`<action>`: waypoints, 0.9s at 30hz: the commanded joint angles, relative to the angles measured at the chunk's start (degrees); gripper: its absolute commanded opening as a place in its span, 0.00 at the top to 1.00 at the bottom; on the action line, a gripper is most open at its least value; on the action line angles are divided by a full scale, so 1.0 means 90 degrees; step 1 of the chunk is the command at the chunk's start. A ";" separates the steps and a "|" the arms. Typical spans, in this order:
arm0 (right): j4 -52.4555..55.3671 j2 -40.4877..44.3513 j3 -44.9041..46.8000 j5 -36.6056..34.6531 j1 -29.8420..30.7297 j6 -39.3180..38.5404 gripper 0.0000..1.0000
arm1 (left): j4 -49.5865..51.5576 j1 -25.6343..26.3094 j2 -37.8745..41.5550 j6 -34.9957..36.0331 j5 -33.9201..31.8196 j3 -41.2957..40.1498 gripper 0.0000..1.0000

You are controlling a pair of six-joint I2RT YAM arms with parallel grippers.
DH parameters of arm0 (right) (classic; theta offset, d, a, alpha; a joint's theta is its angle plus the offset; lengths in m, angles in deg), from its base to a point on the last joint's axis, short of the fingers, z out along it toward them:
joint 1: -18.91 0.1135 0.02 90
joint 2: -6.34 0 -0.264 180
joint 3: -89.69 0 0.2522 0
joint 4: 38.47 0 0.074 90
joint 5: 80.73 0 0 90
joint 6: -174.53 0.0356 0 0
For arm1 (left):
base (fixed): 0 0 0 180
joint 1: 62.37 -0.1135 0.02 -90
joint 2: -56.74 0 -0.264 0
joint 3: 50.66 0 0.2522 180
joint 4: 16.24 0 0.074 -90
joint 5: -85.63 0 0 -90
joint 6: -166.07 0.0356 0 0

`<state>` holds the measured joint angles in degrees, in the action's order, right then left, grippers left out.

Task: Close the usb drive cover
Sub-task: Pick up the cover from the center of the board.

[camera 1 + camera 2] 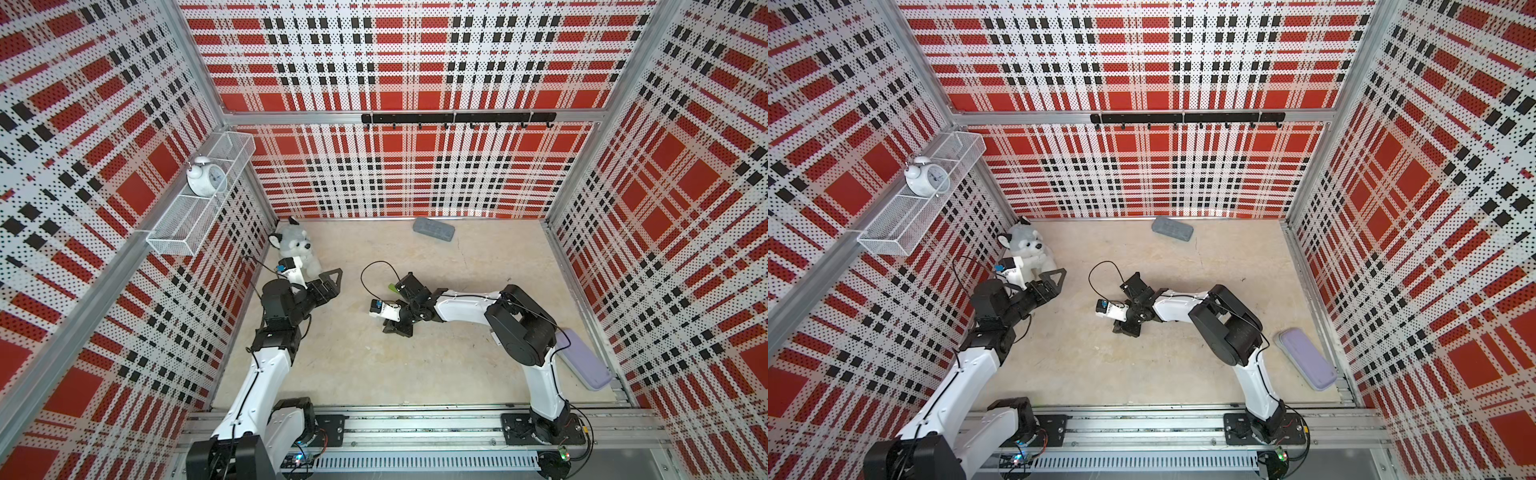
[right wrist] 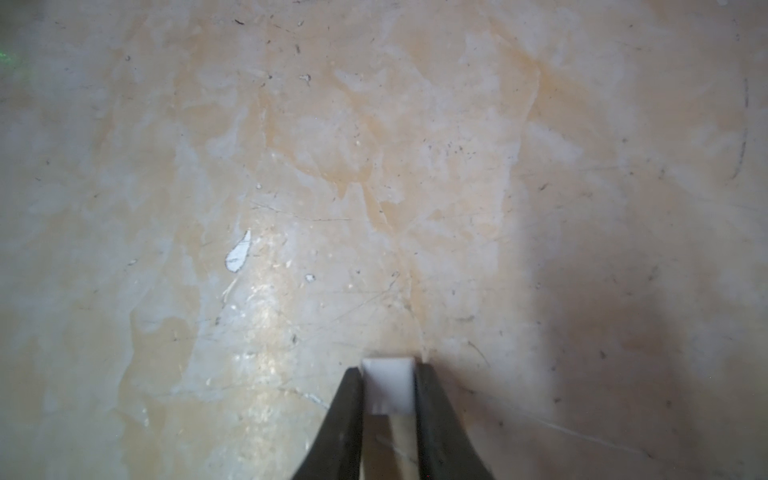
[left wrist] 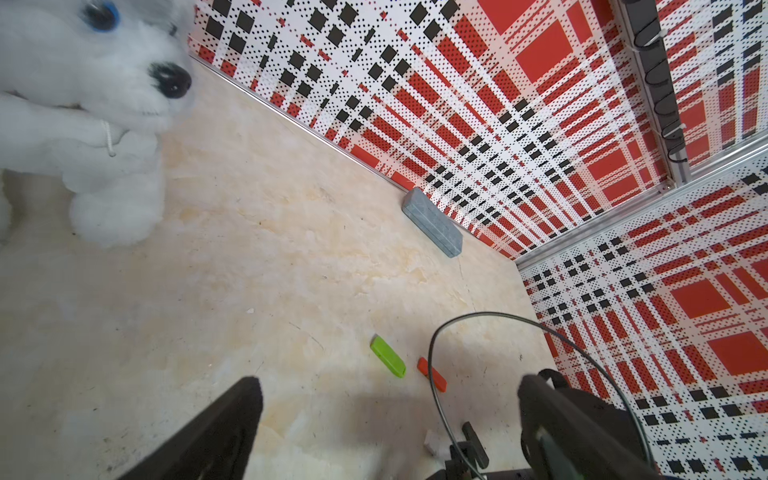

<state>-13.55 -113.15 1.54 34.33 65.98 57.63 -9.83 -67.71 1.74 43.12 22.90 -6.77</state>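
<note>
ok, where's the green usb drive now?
Green usb drive lies flat mid-table, beside the orange piece and not touching it, clearest in the left wrist view.

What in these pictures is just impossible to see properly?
- White piece, right wrist view: fingers cover its sides; cap or drive, cannot tell.
- Green drive, left wrist view: too small to show its cover.
- Orange drive, left wrist view: cable crosses it; in both top views the right arm hides it.

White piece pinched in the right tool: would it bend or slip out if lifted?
Probably stiff: the white piece shows square, straight edges with the right tool closed against both its sides. Likely light, since it looks small and plastic. It might slip, because its faces look smooth and flat.
</note>
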 commanded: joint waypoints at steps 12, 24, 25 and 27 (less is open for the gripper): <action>-0.0824 0.1459 0.1127 -0.0016 -0.0196 0.0240 0.81 | -0.0267 0.0568 -0.0787 0.0266 0.1080 -0.0075 0.11; -0.1459 0.3634 0.2353 -0.0498 -0.0464 0.0092 0.79 | -0.0936 0.1802 -0.1580 0.0022 0.2216 0.0378 0.27; -0.1525 0.3785 0.2418 -0.0552 -0.0464 0.0068 0.79 | -0.0975 0.1902 -0.1656 0.0001 0.2345 0.0424 0.30; -0.1568 0.4005 0.2492 -0.0596 -0.0464 0.0010 0.78 | -0.1049 0.2083 -0.1805 0.0028 0.2531 0.0512 0.35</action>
<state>-25.27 -79.90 22.94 30.57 61.89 58.46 -15.74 -50.75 -13.17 43.32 40.84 -4.28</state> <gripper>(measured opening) 0.219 0.657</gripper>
